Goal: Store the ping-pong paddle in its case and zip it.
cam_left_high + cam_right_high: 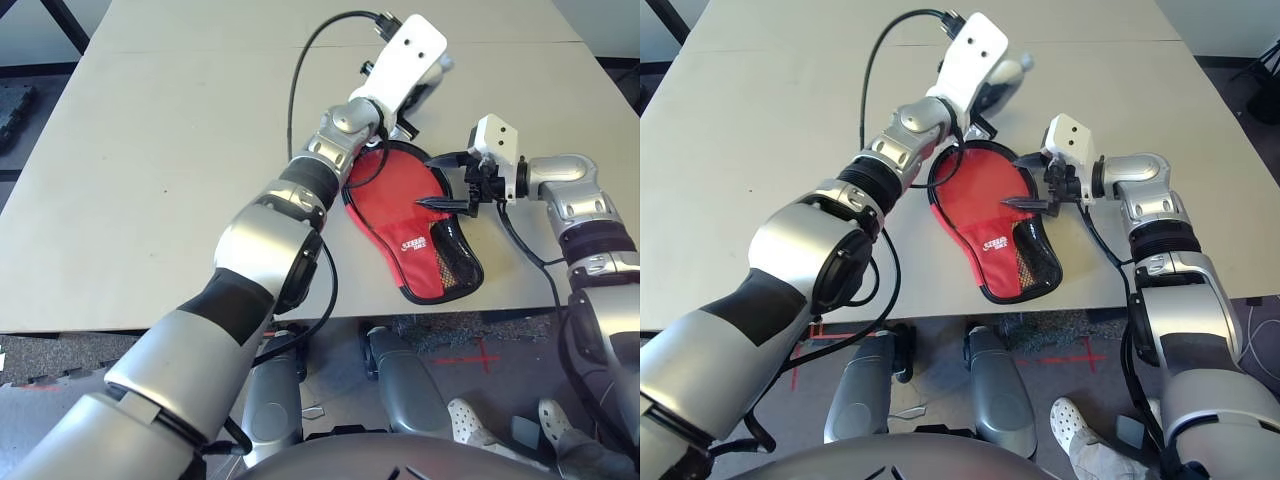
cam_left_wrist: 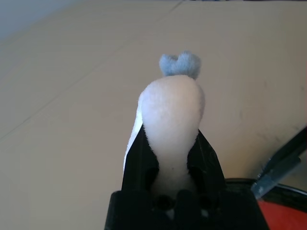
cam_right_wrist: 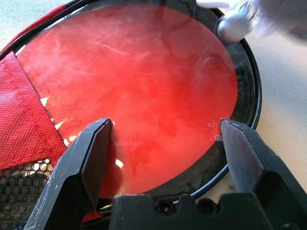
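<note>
Left gripper [image 2: 168,158] pinches a white lumpy object [image 2: 172,115] while the right gripper [image 3: 165,143] hangs spread over the ping-pong paddle [image 3: 139,91] inside its case [image 1: 415,235], white logo unreadable, on the pale beige surface [image 1: 150,180].

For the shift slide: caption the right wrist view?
Open right gripper poised over the red paddle lying in its unzipped case.

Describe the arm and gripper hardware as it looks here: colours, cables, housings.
Both arms are silver metal with black joint bands and dark upper-arm covers. Each wrist carries a white boxy housing with small holes. Black cables loop from the left arm and trail off the right arm. The left gripper and right gripper each have two black wedge-shaped fingers.
</note>
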Controlling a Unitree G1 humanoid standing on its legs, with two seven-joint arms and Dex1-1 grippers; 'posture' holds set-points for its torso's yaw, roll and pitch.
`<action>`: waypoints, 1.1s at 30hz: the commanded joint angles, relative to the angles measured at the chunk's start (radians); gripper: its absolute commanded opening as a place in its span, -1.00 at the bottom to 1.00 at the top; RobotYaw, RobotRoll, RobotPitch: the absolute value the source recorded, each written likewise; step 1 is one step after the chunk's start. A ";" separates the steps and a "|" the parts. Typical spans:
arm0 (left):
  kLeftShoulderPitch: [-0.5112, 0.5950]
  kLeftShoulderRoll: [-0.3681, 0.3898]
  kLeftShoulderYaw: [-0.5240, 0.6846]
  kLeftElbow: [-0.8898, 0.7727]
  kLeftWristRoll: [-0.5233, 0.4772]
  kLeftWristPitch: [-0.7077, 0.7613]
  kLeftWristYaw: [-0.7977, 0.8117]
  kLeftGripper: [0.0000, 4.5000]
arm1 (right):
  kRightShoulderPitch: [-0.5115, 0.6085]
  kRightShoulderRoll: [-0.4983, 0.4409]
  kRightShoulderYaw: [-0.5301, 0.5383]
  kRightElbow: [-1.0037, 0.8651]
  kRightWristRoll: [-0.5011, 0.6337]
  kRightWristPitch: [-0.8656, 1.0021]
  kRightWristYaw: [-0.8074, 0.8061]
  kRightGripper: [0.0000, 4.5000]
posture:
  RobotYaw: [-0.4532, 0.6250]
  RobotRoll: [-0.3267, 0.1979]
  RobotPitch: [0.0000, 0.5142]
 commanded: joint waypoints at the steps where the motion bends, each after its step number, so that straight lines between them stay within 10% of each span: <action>1: 0.020 -0.022 -0.025 -0.031 0.020 -0.010 -0.032 -0.53 | 0.067 0.007 0.050 0.045 -0.056 0.029 -0.019 1.00 | -0.40 0.25 0.05; 10: 0.012 0.002 0.005 -0.049 -0.014 0.016 -0.057 0.94 | 0.066 0.009 0.048 0.054 -0.061 0.027 -0.031 1.00 | -0.38 0.25 0.05; 23: -0.044 0.149 0.022 -0.064 -0.016 0.025 -0.126 0.99 | 0.059 0.019 0.052 0.069 -0.066 0.022 -0.038 1.00 | -0.33 0.25 0.07; 33: 0.071 0.332 -0.017 -0.227 -0.043 0.041 -0.480 0.99 | 0.062 0.017 0.049 0.071 -0.066 0.021 -0.042 1.00 | -0.31 0.25 0.07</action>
